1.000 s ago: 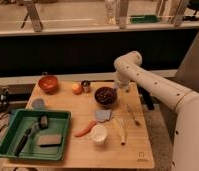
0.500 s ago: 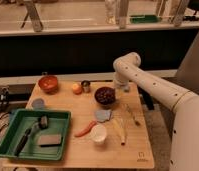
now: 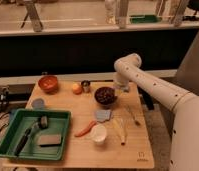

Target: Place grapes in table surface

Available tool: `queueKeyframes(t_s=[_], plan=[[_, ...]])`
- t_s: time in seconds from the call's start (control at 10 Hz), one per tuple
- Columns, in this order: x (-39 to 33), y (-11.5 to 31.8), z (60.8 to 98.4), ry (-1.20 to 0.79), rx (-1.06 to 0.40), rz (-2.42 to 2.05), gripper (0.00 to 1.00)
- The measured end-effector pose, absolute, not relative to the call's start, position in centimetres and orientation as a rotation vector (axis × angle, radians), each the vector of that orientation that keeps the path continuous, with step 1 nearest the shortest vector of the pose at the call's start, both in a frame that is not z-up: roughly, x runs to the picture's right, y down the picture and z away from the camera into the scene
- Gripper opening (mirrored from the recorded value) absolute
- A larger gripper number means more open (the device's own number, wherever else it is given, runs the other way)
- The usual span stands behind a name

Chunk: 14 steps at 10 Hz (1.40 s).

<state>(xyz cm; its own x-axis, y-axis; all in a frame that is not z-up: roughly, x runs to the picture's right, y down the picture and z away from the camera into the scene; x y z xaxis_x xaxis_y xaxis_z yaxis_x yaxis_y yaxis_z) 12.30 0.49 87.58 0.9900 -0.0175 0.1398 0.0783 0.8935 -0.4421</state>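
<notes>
The grapes (image 3: 105, 94) are a dark reddish-purple cluster in a dark bowl at the back middle of the light tan table surface (image 3: 138, 142). My gripper (image 3: 121, 88) hangs down from the white arm's bent elbow (image 3: 128, 65), just to the right of the grapes and close to the bowl's rim, near the table's back edge. I see nothing held in it.
A green tray (image 3: 8, 137) with utensils and a sponge lies front left. An orange bowl (image 3: 48, 83), an orange fruit (image 3: 76, 88) and a small metal cup (image 3: 86, 86) stand at the back. A carrot-like piece (image 3: 85, 130), a white cup (image 3: 98, 134), a banana (image 3: 121, 131) and a fork (image 3: 131, 115) lie in the middle.
The arm and gripper have shifted slightly left, closer to the bowl of grapes. Nothing on the table has moved.
</notes>
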Motion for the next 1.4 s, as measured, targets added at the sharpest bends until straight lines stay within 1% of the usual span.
queueKeyframes(t_s=[0.1,0.2,0.3,0.4,0.5,0.6,0.7,0.8,0.9,1.1,1.2,1.3,1.4], plan=[[12.2,0.0,87.0,-0.137,-0.461,-0.053,0.28],[12.0,-0.5,86.5,-0.143,-0.459,-0.058,0.16],[12.0,-0.5,86.4,-0.145,-0.461,-0.061,0.11],[12.0,-0.4,86.3,-0.147,-0.462,-0.067,0.08],[12.0,-0.3,86.1,-0.148,-0.464,-0.068,0.09],[12.1,-0.3,86.0,-0.154,-0.464,-0.06,0.14],[12.1,-0.4,85.8,-0.156,-0.465,-0.045,0.24],[12.0,-0.5,85.6,-0.16,-0.465,-0.039,0.33],[11.9,-0.7,85.4,-0.172,-0.463,-0.031,0.45],[11.7,-0.6,85.9,-0.201,-0.461,-0.045,0.62],[11.3,-0.6,86.2,-0.217,-0.461,-0.057,0.74],[11.0,-0.6,86.3,-0.226,-0.461,-0.063,0.79],[10.8,-0.6,86.5,-0.234,-0.462,-0.071,0.8]])
